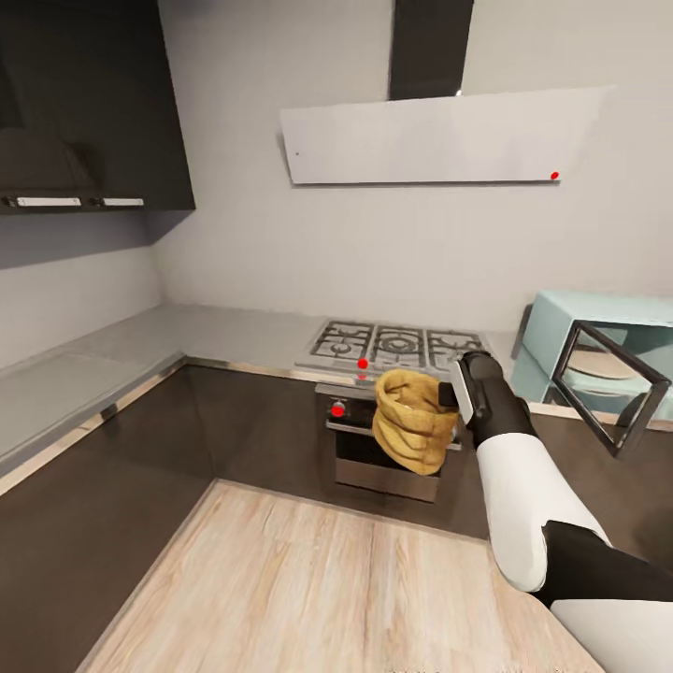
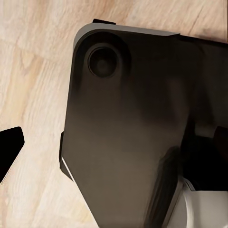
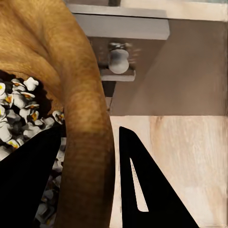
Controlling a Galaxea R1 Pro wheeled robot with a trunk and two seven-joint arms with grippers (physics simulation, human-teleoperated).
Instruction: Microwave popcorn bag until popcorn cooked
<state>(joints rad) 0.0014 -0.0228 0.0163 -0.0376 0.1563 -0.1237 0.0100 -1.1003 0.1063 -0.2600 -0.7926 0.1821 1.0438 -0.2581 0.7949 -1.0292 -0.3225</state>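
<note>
We are in the carrying step: the popcorn bag point(image 1: 412, 420) hangs in the air off our right gripper point(image 1: 455, 393), in front of the dark oven point(image 1: 388, 449) and below the gas hob point(image 1: 397, 346), well clear of any counter. In the right wrist view the jaws pinch the bag's thick rim point(image 3: 88, 156), one finger point(image 3: 28, 190) inside among the kernels and the other finger point(image 3: 147, 190) outside, so they are closed narrow on the paper wall. The popcorn point(image 3: 19, 114) inside looks white and puffed, though we cannot say from this whether it counts as cooked. The microwave point(image 1: 598, 350) stands to our right on the counter point(image 1: 234, 332), its black glass door point(image 1: 612, 383) swung open toward us. We judge the bag is on its way toward that opening. The next move calls for swinging the right arm rightward, lifting the bag over the door's edge and keeping it upright so nothing spills, then lowering it onto the turntable point(image 1: 598, 365). The left wrist view looks at the robot's dark base point(image 2: 128, 128) over the wooden floor point(image 2: 33, 95); we cannot tell how the left jaws stand.
</note>
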